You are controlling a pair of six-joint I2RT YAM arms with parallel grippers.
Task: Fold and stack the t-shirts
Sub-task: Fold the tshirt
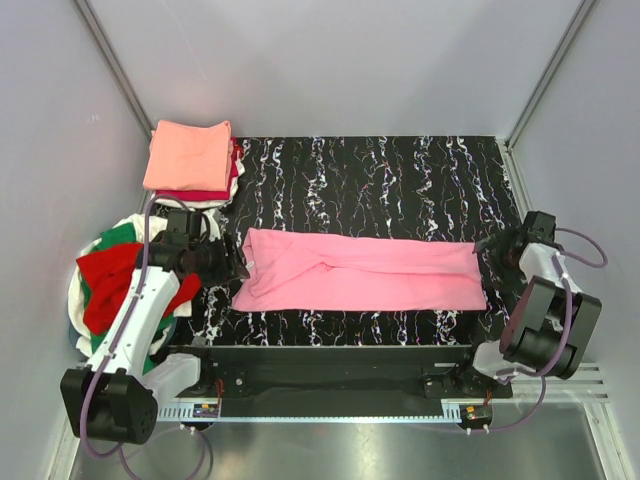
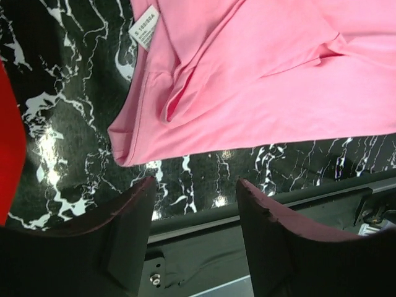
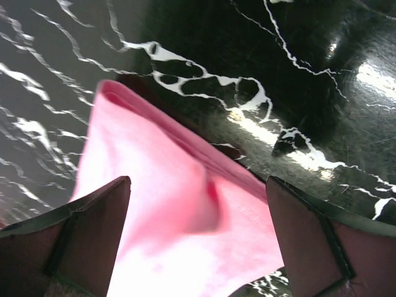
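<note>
Table: black marble-patterned top (image 1: 400,170) between pale walls; glare whitens patches in both wrist views.
Pink tee (image 1: 360,270): folded into a long flat band, running from the left fingers (image 2: 133,210) to the right fingers (image 3: 99,210).
Left gripper (image 2: 197,185): jaws parted, nothing between them; the tee's corner lies just past the tips, apart from them. Label (image 2: 144,26) farther out, size S readable.
Right gripper (image 3: 198,182): jaws spread wide, gripping nothing; the tee's end lies between and under them, blurred, contact unclear.
Stack (image 1: 188,153): beyond the left fingers; salmon on top, red edge below, white under that.
Heap (image 1: 115,285): red, green and white cloth outside the left fingers, partly covered by the arm.
</note>
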